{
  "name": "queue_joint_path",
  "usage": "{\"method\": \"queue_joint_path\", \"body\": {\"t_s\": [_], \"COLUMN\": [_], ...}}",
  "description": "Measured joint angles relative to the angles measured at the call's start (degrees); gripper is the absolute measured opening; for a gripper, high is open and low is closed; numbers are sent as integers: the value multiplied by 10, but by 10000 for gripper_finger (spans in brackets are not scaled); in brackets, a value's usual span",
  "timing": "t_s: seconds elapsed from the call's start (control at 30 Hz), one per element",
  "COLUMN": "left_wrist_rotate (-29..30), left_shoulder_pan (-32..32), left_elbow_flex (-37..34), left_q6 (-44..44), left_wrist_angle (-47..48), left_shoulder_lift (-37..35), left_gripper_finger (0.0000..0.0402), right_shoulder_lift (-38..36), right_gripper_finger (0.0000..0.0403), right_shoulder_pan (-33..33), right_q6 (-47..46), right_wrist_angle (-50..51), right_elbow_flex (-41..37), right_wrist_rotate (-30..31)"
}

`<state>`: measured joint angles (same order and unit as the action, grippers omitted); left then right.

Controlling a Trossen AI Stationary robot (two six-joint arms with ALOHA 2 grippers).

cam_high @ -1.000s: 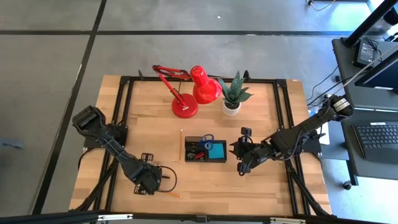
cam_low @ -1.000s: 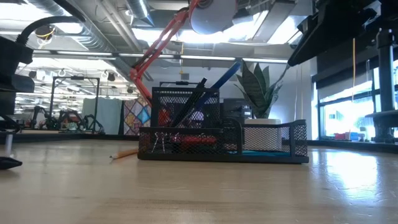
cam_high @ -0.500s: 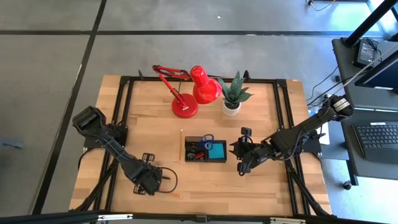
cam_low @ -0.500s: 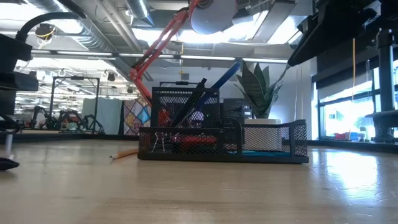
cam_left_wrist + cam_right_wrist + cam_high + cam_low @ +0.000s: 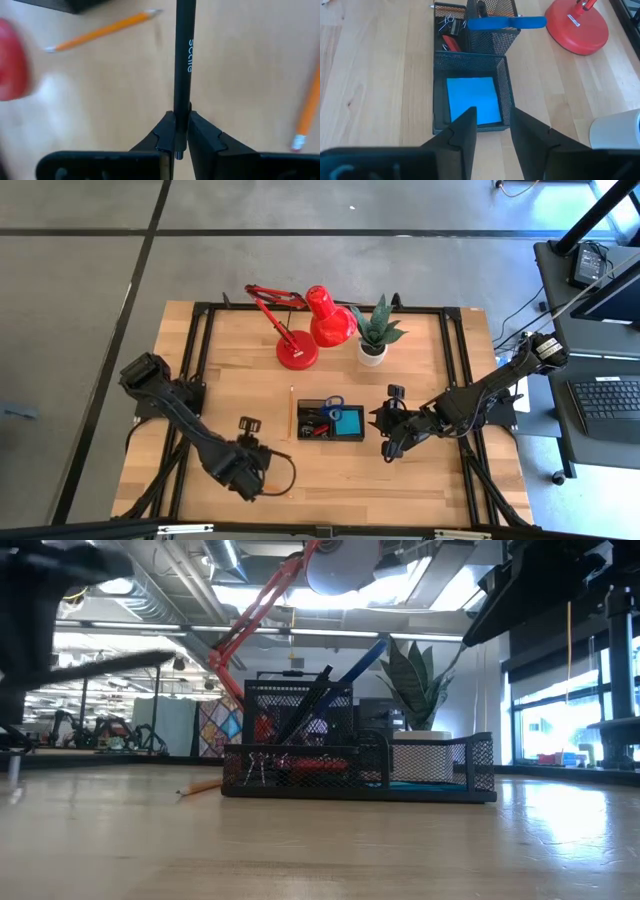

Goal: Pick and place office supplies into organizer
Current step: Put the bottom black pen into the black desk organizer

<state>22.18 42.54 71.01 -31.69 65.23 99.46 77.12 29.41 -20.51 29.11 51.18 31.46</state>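
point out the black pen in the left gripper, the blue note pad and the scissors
black pen (image 5: 183,55), left wrist view, on its barrel beside the printed lettering.
blue note pad (image 5: 473,99), right wrist view, on the middle of its top sheet.
scissors (image 5: 505,23), right wrist view, on the blue handle.

Pen tip cut off — lamp base blurred.

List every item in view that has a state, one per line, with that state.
Left gripper: shut on black pen.
Black pen: clamped, lifted off the table.
Right gripper: open, empty, beside the organizer.
Organizer: partly filled.
Blue note pad: flat in its compartment.
Scissors: standing in the cup.
Two pencils: lying loose on the table.
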Motion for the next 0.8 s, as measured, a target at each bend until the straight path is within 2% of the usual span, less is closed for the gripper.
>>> {"method": "queue_joint_path", "body": {"t_s": [0.13, 0.4, 0.6, 0.8], "left_wrist_rotate": [59, 203, 322, 411], "left_shoulder_pan": [0, -26, -54, -82], "left_elbow_flex": [28, 38, 38, 39], "left_q6": [24, 150, 294, 451], "left_wrist_angle": [47, 51, 50, 45], "left_shoulder_lift": [-1, -1, -2, -2], "left_gripper_finger": [30, 30, 30, 31], "right_shoulder_lift": [0, 0, 0, 0], "right_gripper_finger": [120, 120, 120, 120], "right_shoulder_pan": [0, 0, 0, 0], "right_q6": [0, 1, 1, 1], "right_wrist_angle": [0, 0, 0, 0], "right_elbow_flex": [0, 0, 0, 0], "right_wrist_rotate": [0, 0, 0, 0]}}
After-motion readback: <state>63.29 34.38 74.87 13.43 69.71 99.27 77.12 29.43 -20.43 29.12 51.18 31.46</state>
